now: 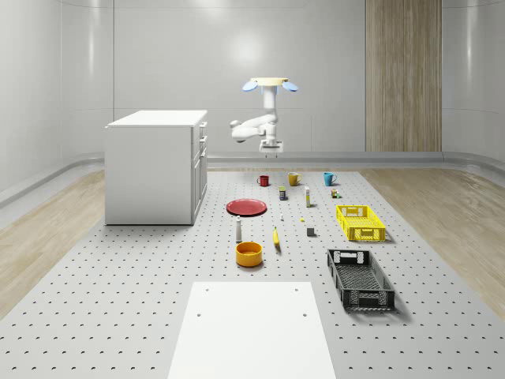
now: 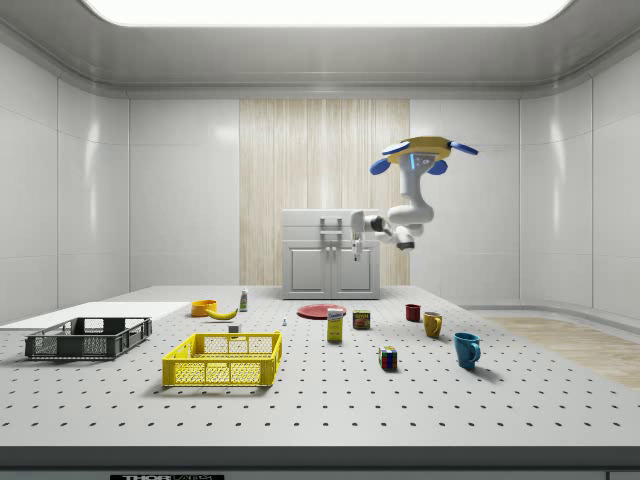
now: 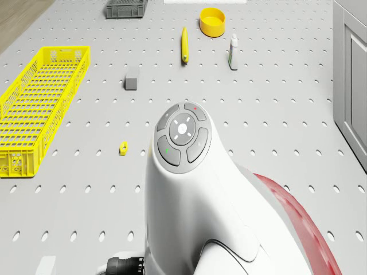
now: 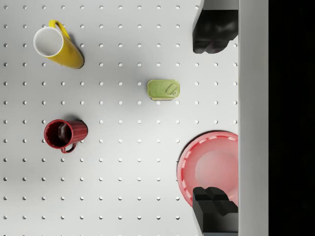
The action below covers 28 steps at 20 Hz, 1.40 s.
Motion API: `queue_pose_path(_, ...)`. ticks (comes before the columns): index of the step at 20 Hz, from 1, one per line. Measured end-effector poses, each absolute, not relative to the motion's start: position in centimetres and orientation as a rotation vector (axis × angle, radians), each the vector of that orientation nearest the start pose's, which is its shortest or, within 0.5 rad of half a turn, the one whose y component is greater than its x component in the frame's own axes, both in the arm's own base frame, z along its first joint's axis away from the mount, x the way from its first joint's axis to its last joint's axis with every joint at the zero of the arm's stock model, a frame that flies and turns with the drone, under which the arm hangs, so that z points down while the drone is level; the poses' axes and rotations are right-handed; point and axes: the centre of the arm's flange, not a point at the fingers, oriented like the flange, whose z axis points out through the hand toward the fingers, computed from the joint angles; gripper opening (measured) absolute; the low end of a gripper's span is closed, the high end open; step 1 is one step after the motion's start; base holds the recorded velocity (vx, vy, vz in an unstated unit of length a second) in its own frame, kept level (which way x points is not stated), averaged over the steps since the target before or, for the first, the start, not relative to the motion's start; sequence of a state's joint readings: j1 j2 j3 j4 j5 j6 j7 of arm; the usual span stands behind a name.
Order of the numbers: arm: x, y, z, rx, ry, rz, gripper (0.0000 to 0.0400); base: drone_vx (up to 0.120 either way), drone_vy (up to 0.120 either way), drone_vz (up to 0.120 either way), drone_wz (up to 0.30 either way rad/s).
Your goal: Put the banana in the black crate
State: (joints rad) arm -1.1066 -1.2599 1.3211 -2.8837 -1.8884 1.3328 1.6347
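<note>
From my console I could read no writing but a partly cut-off "THORLABS" on the table's front edge: a green-topped tin (image 4: 163, 90) showed a pull-tab lid in the wrist view, and its side label in the side view was too small to make out, as was the label on a yellow carton (image 2: 335, 325) standing beside it.

The drone (image 1: 269, 84), a yellow disc with blue rotor pods, hovered high above the far end of the grey perforated table (image 1: 142, 292), over the row of mugs. Its white arm hung down from the body, bent sideways at the elbow toward the white cabinet (image 1: 155, 166), then turned so that the wrist pointed straight down. The gripper (image 4: 215, 120) was open, its two black fingers (image 4: 212, 31) held wide apart with nothing between them, well above the table. Beneath it in the wrist view lay the tin, with a yellow mug (image 4: 55, 45) and a dark red ribbed mug (image 4: 64, 134) to one side and a round red plate (image 4: 209, 167) under one finger.

The yellow banana (image 1: 276, 238) lay on the table, well apart from the gripper, just beside a round orange-yellow bowl (image 1: 248, 253) and near a small white bottle (image 1: 238, 230). The black mesh crate (image 1: 360, 279) sat empty toward the whole-scene view's right, nearer the camera than the banana, with a yellow mesh crate (image 1: 360, 222) behind it. A blue mug (image 1: 329, 178) stood at the far right of the mug row.
</note>
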Motion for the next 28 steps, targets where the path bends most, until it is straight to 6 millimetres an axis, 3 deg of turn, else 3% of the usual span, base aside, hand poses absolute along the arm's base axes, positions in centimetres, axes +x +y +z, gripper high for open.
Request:
queue_pose_path(23, 30.68, -0.01, 49.07, 0.001, -0.002, 0.785, 0.0400, 0.120, 0.000, 0.000, 0.000)
queue_pose_path(28, 30.68, -0.01, 49.07, 0.001, -0.002, 0.785, 0.0400, 0.120, 0.000, -0.112, 0.000)
